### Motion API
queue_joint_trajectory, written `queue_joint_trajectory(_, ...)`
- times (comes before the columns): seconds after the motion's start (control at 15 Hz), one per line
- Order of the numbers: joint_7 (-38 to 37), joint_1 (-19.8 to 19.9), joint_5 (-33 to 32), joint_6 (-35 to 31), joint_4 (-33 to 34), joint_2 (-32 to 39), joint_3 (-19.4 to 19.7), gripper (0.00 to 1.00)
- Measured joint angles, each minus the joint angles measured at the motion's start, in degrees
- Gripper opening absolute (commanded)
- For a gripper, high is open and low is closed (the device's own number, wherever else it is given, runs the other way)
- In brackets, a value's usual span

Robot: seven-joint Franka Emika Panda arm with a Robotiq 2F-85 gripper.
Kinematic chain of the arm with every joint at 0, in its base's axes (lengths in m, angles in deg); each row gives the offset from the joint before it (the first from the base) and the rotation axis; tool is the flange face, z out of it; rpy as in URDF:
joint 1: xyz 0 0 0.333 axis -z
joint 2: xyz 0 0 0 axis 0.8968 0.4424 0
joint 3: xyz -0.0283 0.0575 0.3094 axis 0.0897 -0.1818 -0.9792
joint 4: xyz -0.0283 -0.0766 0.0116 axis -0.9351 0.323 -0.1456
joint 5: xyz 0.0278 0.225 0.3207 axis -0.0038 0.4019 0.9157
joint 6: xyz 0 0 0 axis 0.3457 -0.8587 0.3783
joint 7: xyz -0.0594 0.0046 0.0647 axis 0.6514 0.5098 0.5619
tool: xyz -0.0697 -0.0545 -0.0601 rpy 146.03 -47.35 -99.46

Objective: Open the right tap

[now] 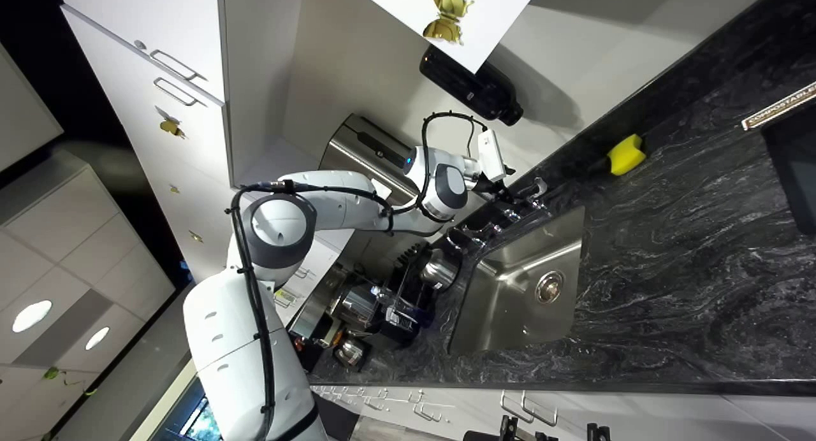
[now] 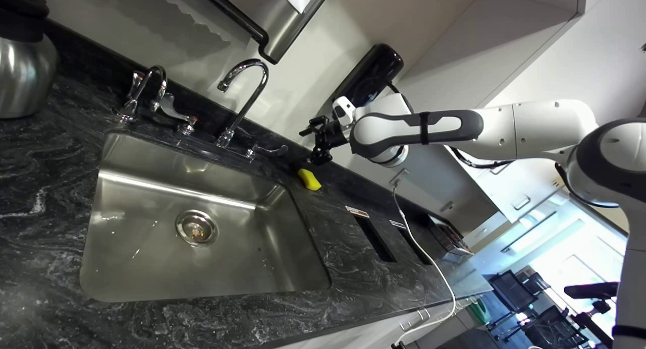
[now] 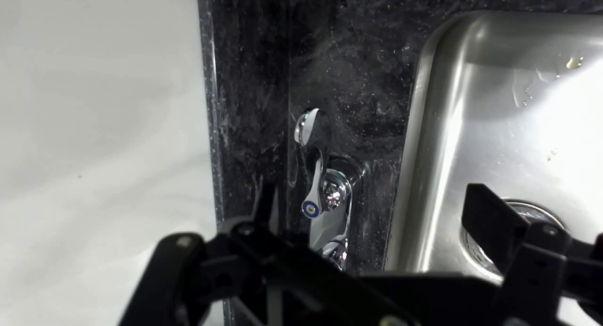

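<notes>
The right tap handle is a chrome lever with a blue ring, seen in the wrist view [image 3: 314, 187]. It stands right of the tall curved spout [image 2: 252, 99] in an exterior view [image 2: 270, 150]. My gripper [image 2: 309, 146] is open and empty, its fingers wide apart, above and beyond the lever's free end near the back wall. In the wrist view the lever lies between the fingertips [image 3: 372, 191], nearer the left finger, and apart from them. The gripper also shows close to the lever [image 1: 540, 187] in an exterior view [image 1: 512, 185]. The spout is mostly hidden behind the gripper in the wrist view.
A steel sink [image 2: 151, 263] lies in front of the taps. The left handle [image 2: 174, 109] and a small curved tap [image 2: 151, 86] stand farther left. A yellow object [image 2: 309, 179] lies by the backsplash. A black wall fixture [image 2: 371, 74] and a steel dispenser [image 1: 370, 151] are above.
</notes>
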Motion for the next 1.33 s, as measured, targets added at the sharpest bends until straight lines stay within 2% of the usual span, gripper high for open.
queue_joint_trajectory(0.33,0.0,-0.1,-2.9,0.0,4.9,4.4,-0.5,1.0)
queue_joint_trajectory(0.8,-0.1,-0.1,-3.1,0.3,10.0,9.2,-1.0,1.0)
queue_joint_trajectory(1.33,-0.1,-0.3,-3.1,4.4,14.8,13.1,-1.2,1.0)
